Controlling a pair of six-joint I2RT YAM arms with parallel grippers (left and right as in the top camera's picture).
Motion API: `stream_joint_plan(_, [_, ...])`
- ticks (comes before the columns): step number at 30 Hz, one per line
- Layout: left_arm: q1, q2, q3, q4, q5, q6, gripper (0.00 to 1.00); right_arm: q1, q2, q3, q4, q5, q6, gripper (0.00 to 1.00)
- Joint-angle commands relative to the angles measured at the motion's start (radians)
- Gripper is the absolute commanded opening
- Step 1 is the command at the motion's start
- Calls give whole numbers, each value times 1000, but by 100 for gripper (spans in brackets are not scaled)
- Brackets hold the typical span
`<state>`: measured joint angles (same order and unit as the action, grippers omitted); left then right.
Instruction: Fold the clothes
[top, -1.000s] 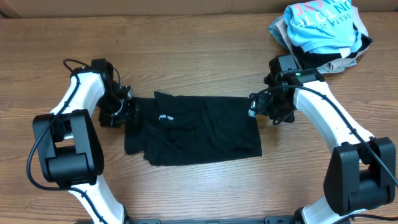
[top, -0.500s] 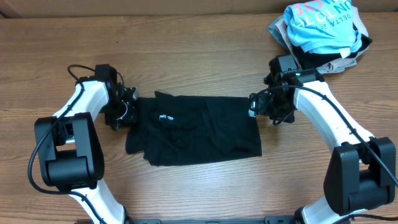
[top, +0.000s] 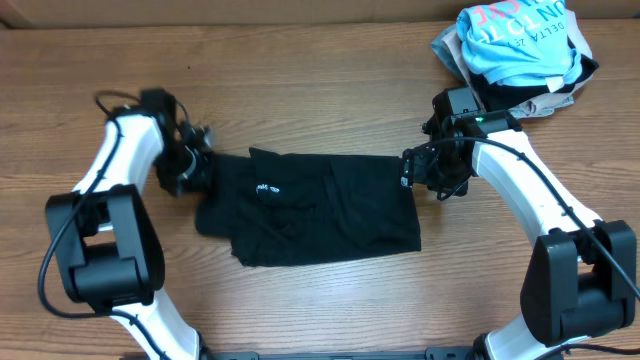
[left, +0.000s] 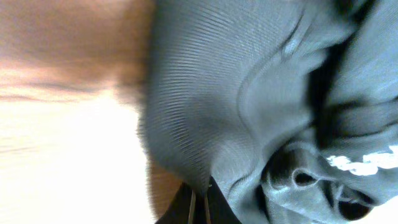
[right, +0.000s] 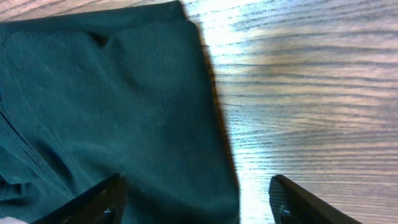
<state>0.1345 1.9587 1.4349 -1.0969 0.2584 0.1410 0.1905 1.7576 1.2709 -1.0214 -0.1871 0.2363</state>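
A black garment (top: 320, 210) lies crumpled in the middle of the wooden table, with a small white print near its left end. My left gripper (top: 195, 165) is shut on the garment's left edge; in the left wrist view the cloth (left: 217, 81) bunches up out of the closed fingertips (left: 201, 190). My right gripper (top: 412, 170) sits low at the garment's upper right corner. It is open, and in the right wrist view its fingers straddle the cloth's right edge (right: 112, 93), one finger (right: 106, 196) over the fabric and the other over bare wood.
A pile of other clothes (top: 520, 45), light blue shirt on top, sits at the back right corner just behind the right arm. Bare wooden table (top: 320, 90) surrounds the garment.
My left gripper went from open to shut on the garment's left edge and drew it a little to the left. The right gripper's fingers have narrowed slightly; that arm has barely moved.
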Motion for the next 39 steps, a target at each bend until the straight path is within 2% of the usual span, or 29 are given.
stream_joint_plan(1, [21,-76,143,-57,-95,17,4,-1,-29,0,3,-16,3,75])
stream_joint_plan(6, [22,-77,289,-198,-139,73,4,-1,-29,0,9,-17,3,74])
stream_joint_plan(12, [-13,-77,341,-257,-134,72,4,-1,-30,0,10,-42,3,74])
stream_joint_plan(17, [-121,-77,349,-260,-127,68,4,-2,-30,19,-13,-50,3,66])
stream_joint_plan(23, [-287,-77,366,-250,-127,22,4,-23,-36,126,-108,-50,7,66])
stream_joint_plan(28, [-380,-77,423,-258,-126,-42,4,-95,-52,247,-209,-50,5,67])
stream_joint_plan(33, [-428,-77,504,-257,-2,-48,4,-196,-66,331,-272,-50,-2,70])
stream_joint_plan(39, [-494,-73,520,-220,85,-51,4,-312,-72,342,-279,-50,-10,72])
